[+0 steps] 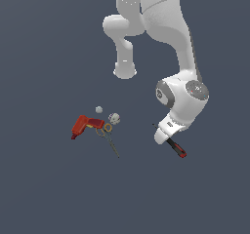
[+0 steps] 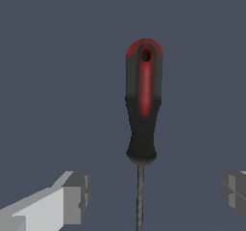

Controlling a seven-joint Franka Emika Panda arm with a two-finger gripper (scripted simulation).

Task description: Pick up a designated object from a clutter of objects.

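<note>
The screwdriver (image 1: pixel 177 150) lies on the dark floor at the exterior view's right, black handle with a red tip, its thin shaft partly hidden under my hand. In the wrist view its handle (image 2: pixel 143 100) and shaft run lengthwise between my fingers. My gripper (image 1: pixel 163 139) hangs just above the shaft, open, with one finger (image 2: pixel 72 198) on each side and a wide gap to the shaft; in the wrist view the gripper (image 2: pixel 153 196) holds nothing. The rest of the clutter lies apart, toward the exterior view's left.
A red power drill (image 1: pixel 87 126) lies at the exterior view's left. Thin scissors (image 1: pixel 110 138) with yellow-ringed handles lie against it. Two small whitish round pieces (image 1: pixel 99 109) (image 1: pixel 114 118) sit just behind them. The arm's base (image 1: pixel 125 71) stands at the back.
</note>
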